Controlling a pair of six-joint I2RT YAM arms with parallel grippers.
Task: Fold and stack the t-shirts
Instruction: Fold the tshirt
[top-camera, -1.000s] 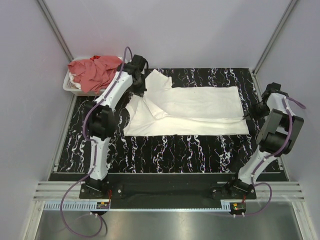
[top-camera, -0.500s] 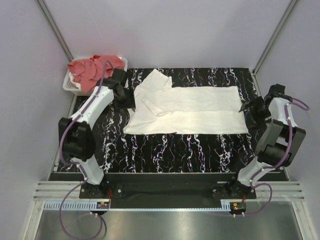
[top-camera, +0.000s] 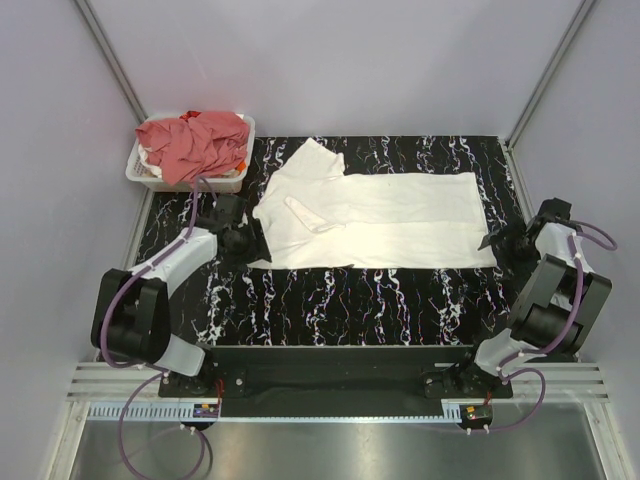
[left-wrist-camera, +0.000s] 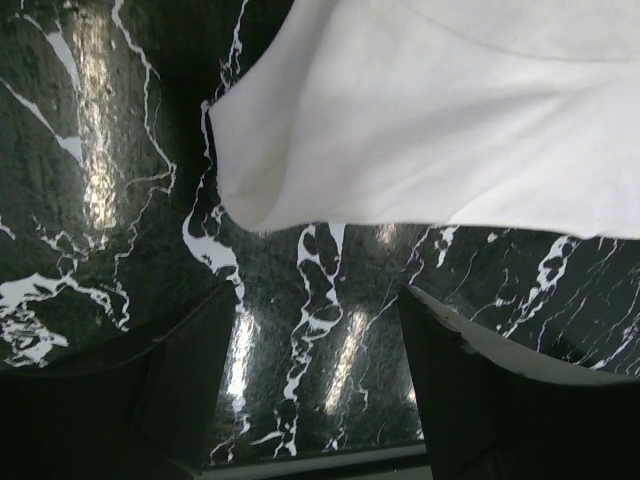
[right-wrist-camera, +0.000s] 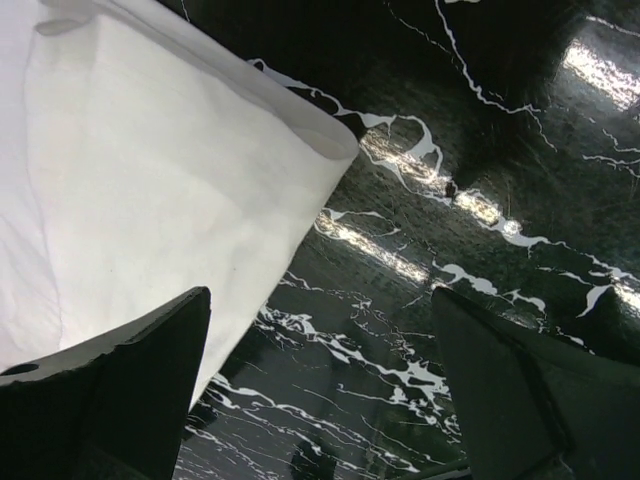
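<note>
White t-shirt (top-camera: 400, 215) lies part-folded mid-desk, nearer the far edge. Left gripper (top-camera: 252, 243) has moved from the shirt's far-left part to its near-left corner; right gripper (top-camera: 497, 242) at near-right corner. Both spread wide, empty, probably lining up the next fold.

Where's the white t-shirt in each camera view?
Top external: white t-shirt spread across mid-table.
Left wrist: white t-shirt fills the upper right, a corner pointing left.
Right wrist: white t-shirt fills the upper left, its corner pointing right.
Shared landmark: the black, white-veined table under it in all three.
</note>
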